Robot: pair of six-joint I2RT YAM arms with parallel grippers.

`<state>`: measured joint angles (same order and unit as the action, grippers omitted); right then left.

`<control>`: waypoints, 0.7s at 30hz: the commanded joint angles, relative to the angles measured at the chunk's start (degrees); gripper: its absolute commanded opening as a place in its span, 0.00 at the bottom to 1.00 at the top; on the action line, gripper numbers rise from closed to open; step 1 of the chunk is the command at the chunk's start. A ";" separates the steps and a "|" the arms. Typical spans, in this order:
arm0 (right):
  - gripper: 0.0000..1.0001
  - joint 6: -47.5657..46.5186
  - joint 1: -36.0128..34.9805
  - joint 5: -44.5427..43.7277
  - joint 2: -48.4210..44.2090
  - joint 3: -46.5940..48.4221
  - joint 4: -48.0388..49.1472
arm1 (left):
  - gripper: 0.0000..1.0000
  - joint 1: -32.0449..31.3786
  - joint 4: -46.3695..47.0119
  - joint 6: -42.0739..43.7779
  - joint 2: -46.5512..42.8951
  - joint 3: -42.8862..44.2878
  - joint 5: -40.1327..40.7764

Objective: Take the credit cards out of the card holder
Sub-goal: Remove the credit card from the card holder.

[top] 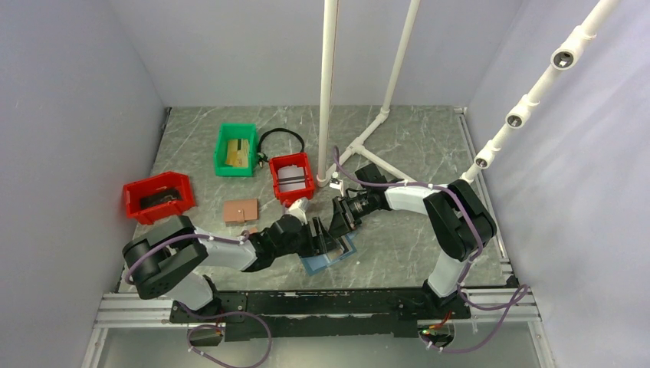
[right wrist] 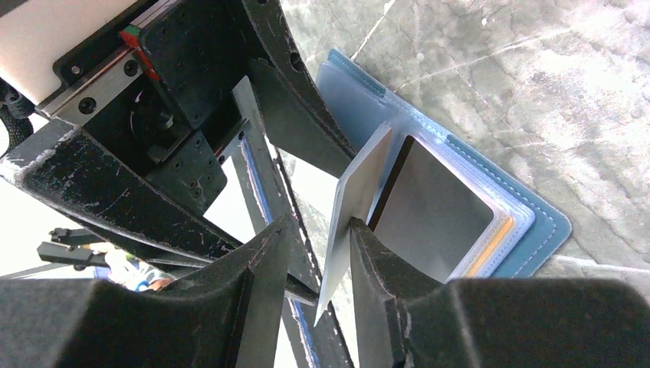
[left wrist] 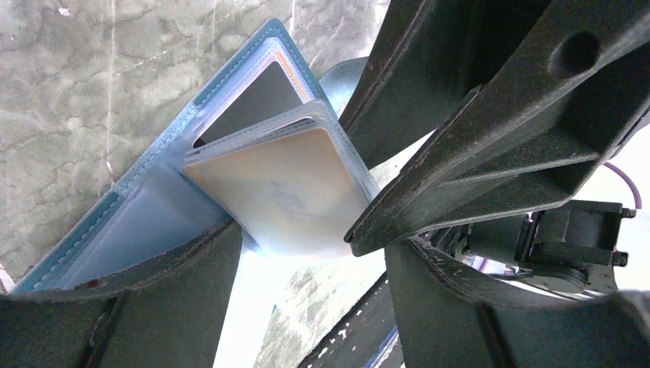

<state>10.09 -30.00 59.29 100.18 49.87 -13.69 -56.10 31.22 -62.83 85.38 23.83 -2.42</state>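
The blue card holder (top: 331, 258) lies open on the marble table near the front, its clear sleeves fanned up (left wrist: 153, 199) (right wrist: 536, 222). A gold-tan credit card (left wrist: 287, 195) sticks partway out of one sleeve. A grey card (left wrist: 260, 92) sits in the sleeve behind it. My left gripper (left wrist: 310, 257) is open, with one finger (left wrist: 130, 299) resting on the holder's left flap. My right gripper (right wrist: 320, 226) is open around the tan card (right wrist: 356, 192), seen edge-on. The card touches the right finger (right wrist: 375, 276), with a gap to the other.
A green bin (top: 236, 149) holding tan flat pieces and a red bin (top: 292, 176) stand behind the holder. Another red bin (top: 159, 197) is at the left. A brown wallet (top: 241, 210) lies between them. A white pipe stand (top: 328, 92) rises mid-table, with a black cable (top: 280, 136) beside it.
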 commanded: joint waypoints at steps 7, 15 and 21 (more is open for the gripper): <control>0.38 -0.98 -0.76 4.11 -1.36 2.16 -1.99 | 0.61 1.37 1.20 -3.01 0.60 -3.44 2.25; 0.39 -2.14 -0.76 2.93 -1.18 2.50 -3.01 | 0.49 2.13 2.60 -3.58 0.05 -5.58 2.25; 0.38 -3.19 -0.76 2.17 -1.18 2.90 -4.03 | 0.47 2.74 3.75 -3.42 -0.76 -6.96 2.26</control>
<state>8.71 -30.44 59.81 100.18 50.68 -16.32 -54.06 36.21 -66.94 85.32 18.79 -2.55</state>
